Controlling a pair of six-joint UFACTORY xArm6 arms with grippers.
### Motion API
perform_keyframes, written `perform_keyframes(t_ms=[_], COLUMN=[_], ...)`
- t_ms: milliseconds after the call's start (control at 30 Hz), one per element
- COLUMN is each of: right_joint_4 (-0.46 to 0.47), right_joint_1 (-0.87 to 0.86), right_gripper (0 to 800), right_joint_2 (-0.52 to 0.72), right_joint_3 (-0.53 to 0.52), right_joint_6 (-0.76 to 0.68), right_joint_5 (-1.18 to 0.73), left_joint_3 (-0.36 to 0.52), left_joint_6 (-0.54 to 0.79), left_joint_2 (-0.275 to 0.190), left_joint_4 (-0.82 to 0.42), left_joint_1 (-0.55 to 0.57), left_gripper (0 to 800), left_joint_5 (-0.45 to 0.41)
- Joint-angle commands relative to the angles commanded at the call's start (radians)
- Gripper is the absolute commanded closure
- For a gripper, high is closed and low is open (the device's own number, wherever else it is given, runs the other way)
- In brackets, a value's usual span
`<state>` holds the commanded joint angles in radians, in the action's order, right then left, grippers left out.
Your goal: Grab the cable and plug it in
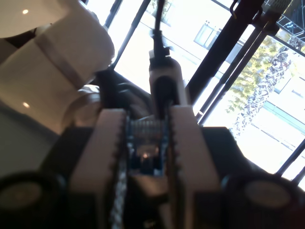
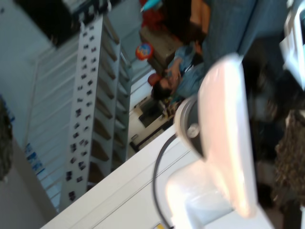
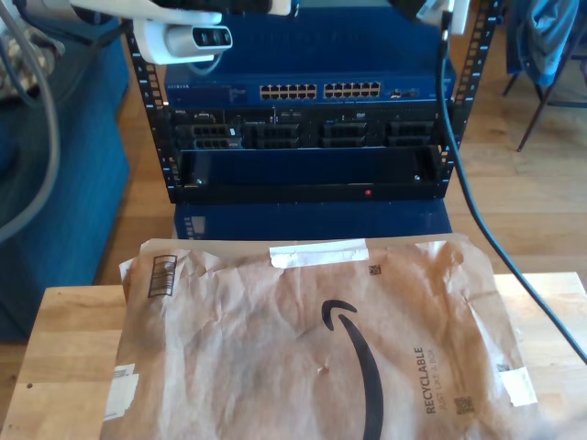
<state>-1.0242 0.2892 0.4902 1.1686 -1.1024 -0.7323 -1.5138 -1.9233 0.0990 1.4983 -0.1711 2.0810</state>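
On the brown paper sheet (image 3: 275, 348) spread over the wooden table (image 3: 64, 339) in the exterior view, the word "RECYCLABLE" was printed sideways beside a black curved arrow logo (image 3: 353, 357), while a smaller line alongside it could not be read.

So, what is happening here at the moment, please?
My first gripper points up toward bright windows, its jaws closed on a small blue piece that looks like the plug end of the cable. In the exterior view, the blue network switch sits in a rack behind the wooden table, where a brown paper mailer lies. The switch's ports look free, so the plugging-in is not yet done.
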Motion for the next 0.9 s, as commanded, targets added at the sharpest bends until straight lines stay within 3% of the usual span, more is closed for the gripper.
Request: perform_keyframes(t_ms=[433,667,767,900], right_joint_4=[-0.008,-0.005,-0.005,-0.003], right_joint_1=[-0.055,-0.048,-0.023,0.026], right_gripper=[28,44,43,43], right_joint_2=[0.005,0.078,0.098,0.132], right_joint_3=[0.038,0.038,0.023,-0.074], right_joint_6=[-0.006,-0.026,-0.028,-0.028], right_joint_5=[-0.002,-0.012,-0.035,-0.046], left_joint_3=[-0.014,-0.014,-0.014,-0.014], left_joint_6=[0.000,0.000,0.000,0.000], left_joint_2=[0.000,0.002,0.003,0.003], left_joint_4=[0.000,-0.008,-0.008,-0.003], left_joint_1=[-0.008,-0.031,-0.049,-0.052], left_gripper=[770,770,770,770], left_joint_5=[-0.002,-0.077,-0.094,-0.091])
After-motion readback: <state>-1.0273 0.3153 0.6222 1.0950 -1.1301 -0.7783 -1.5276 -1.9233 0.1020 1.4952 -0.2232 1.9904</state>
